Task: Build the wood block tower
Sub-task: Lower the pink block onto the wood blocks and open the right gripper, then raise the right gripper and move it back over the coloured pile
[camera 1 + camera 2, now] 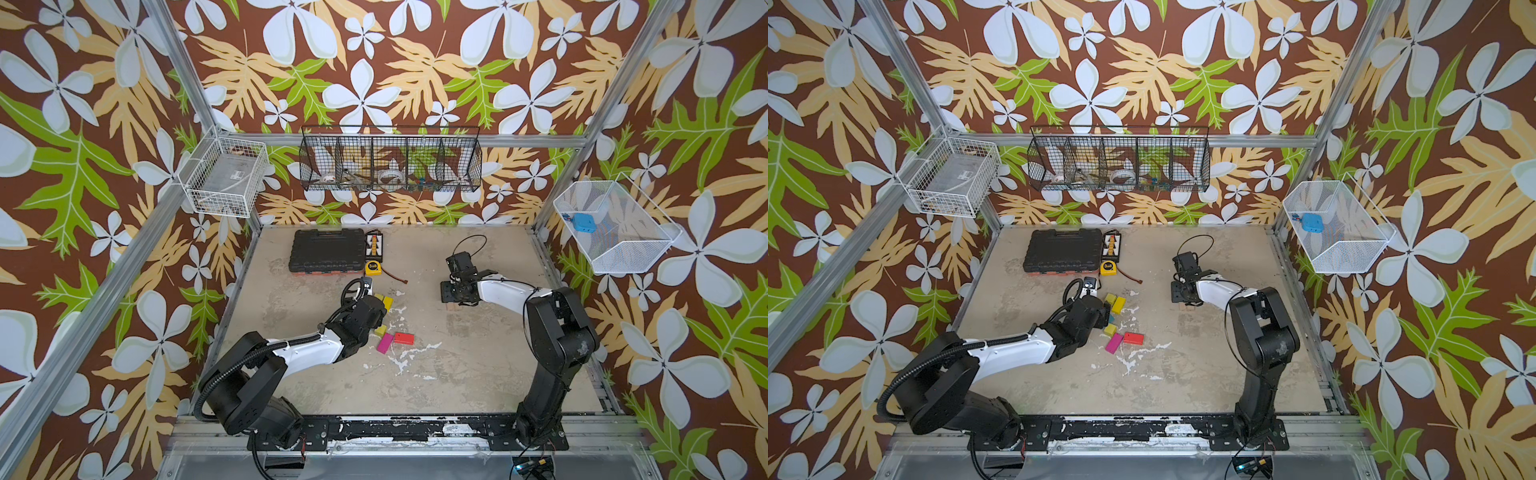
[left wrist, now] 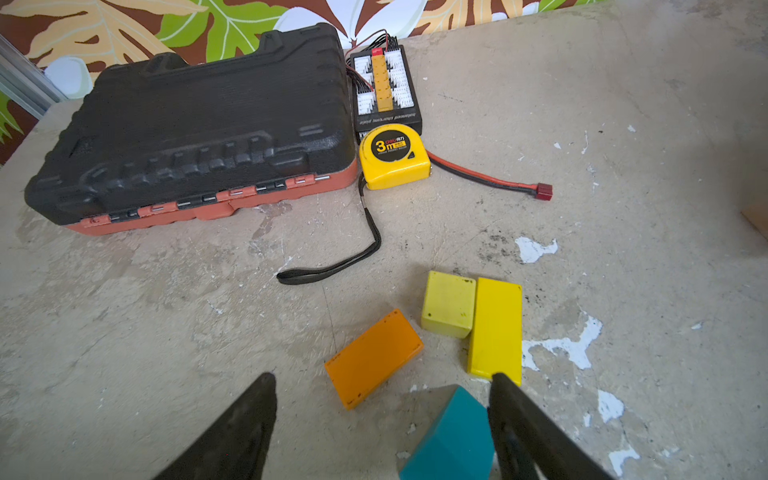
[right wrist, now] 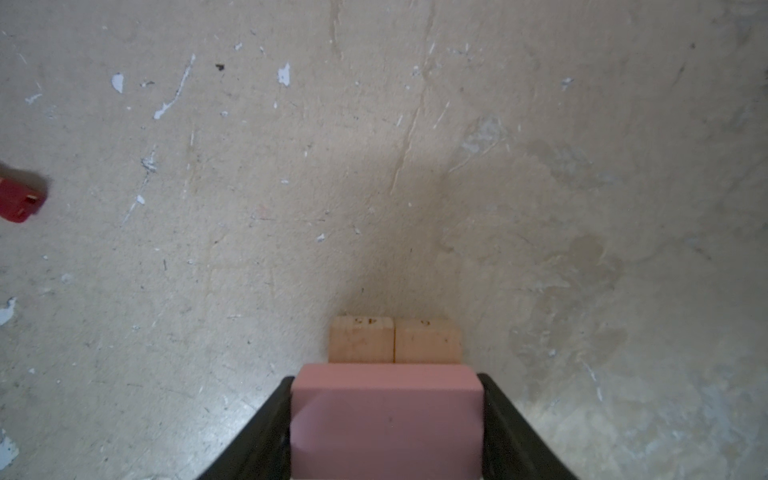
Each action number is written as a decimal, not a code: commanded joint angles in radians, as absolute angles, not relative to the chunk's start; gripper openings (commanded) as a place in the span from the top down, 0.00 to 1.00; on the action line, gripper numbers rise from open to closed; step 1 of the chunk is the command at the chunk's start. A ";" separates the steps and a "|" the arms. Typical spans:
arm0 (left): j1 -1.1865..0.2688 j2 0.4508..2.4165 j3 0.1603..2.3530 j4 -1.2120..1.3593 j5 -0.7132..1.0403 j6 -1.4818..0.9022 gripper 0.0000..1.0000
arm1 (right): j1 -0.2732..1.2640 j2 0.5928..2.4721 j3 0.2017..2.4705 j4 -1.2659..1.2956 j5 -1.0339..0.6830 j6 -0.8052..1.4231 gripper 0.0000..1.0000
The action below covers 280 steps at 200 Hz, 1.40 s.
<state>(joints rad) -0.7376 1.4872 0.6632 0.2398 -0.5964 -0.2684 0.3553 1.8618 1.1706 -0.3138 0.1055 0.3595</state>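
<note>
Both arms reach in from the near edge of the table (image 1: 457,365). The left arm (image 1: 299,353) stretches low and forward over the loose blocks left of centre. The right arm (image 1: 557,332) stands tall, its forearm bent down and leftward. The left gripper (image 2: 382,377) gapes wide and grips nothing; the teal wedge (image 2: 453,436) lies between its fingers, close against one. The right gripper (image 3: 384,377) clasps the pink brick (image 3: 386,419) by both sides, over two tan planks (image 3: 361,343) lying side by side right of centre; whether brick and planks touch I cannot tell. Ahead of the left gripper lie an orange brick (image 2: 374,359) and a yellow brick (image 2: 496,326) touching a yellow cube (image 2: 449,303). The magenta brick (image 1: 385,343) and red brick (image 1: 404,338) lie nearer the front
</note>
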 commanded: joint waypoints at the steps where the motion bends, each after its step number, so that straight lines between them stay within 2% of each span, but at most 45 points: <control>1: -0.744 1.488 0.672 0.235 -0.620 -0.266 0.19 | 0.356 1.844 1.167 -0.318 0.112 0.362 0.18; 3: -0.744 1.487 0.672 0.235 -0.620 -0.266 0.19 | 0.357 1.843 1.166 -0.318 0.112 0.362 0.05; 7: -0.745 1.486 0.670 0.236 -0.621 -0.267 0.19 | 0.357 1.840 1.165 -0.316 0.113 0.363 0.00; 75: -0.746 1.450 0.650 0.242 -0.634 -0.267 0.20 | 0.357 1.730 1.129 -0.341 0.123 0.377 0.00; 145: -0.714 1.081 0.412 0.378 -0.720 -0.315 0.10 | 0.397 1.420 1.011 -0.337 0.094 0.443 0.00; 172: -0.659 0.907 0.322 0.386 -0.748 -0.366 0.01 | 0.481 1.326 0.969 -0.300 0.120 0.456 0.00; 197: -0.578 0.771 0.256 0.383 -0.737 -0.417 0.00 | 0.560 1.270 0.959 -0.284 0.145 0.500 0.00; 221: -0.484 0.725 0.248 0.314 -0.701 -0.490 0.00 | 0.610 1.243 0.939 -0.217 0.068 0.533 0.00; 241: -0.477 0.705 0.252 0.259 -0.662 -0.513 0.00 | 0.676 1.247 0.897 -0.162 0.079 0.579 0.00; 262: -0.477 0.689 0.230 0.306 -0.597 -0.482 0.00 | 0.770 1.287 0.856 -0.149 0.110 0.685 0.00; 280: -0.477 0.704 0.237 0.306 -0.630 -0.482 0.00 | 0.836 1.323 0.848 -0.200 0.144 0.745 0.12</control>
